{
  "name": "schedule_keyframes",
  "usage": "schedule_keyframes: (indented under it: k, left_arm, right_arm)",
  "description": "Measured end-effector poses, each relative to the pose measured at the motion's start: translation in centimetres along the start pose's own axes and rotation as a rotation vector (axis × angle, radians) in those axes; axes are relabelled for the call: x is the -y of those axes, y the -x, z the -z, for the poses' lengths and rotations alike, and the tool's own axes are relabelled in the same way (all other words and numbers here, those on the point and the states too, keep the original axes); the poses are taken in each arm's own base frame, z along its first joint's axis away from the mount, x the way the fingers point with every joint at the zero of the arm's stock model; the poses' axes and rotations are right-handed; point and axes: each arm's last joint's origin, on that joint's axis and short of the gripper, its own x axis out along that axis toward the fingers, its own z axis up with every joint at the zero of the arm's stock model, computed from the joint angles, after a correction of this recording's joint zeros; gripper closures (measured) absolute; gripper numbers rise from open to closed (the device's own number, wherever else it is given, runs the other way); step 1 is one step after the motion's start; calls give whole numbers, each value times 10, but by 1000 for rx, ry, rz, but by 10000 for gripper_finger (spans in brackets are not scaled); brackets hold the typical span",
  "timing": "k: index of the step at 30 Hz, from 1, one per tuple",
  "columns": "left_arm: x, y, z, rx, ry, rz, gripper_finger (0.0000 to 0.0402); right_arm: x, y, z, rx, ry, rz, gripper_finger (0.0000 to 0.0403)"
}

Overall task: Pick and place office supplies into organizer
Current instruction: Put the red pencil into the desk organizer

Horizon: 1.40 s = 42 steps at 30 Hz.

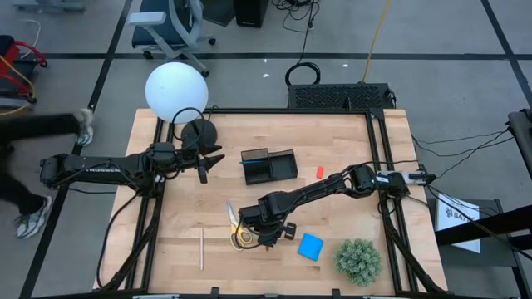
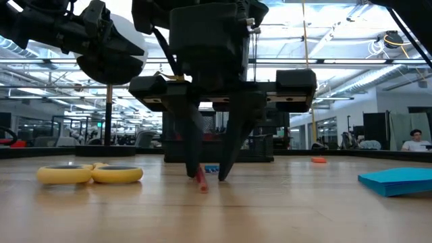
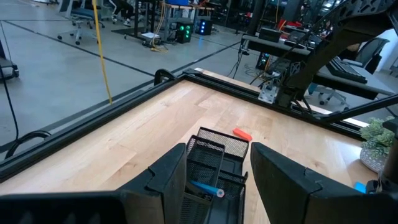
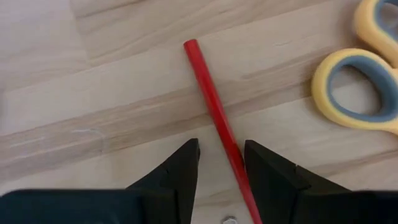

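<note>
At lower centre of the high view, the right gripper fingers straddle a red pencil on the desk, narrowly apart, beside yellow scissors; left gripper fingers part open.

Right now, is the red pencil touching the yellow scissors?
Apart. The right wrist view shows bare wood between the red pencil and the yellow scissors; the pencil lies between the right end effector fingers.
</note>
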Motion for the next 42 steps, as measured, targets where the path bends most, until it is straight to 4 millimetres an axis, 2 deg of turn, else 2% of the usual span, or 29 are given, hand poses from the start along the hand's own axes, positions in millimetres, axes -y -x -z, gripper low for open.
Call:
schedule_keyframes:
  k: [13,21,42]
  left_arm:
    - [0,0,0,0,-5,-2,227]
    - [0,0,0,0,-2,-1,227]
    - [0,0,0,0,-3,-2,227]
  right_arm:
    - [-10,-4,-11,-45,73,-18,346]
    - [-10,-5,-12,-53,83,1,377]
    - [-8,-5,-13,-15,84,-2,384]
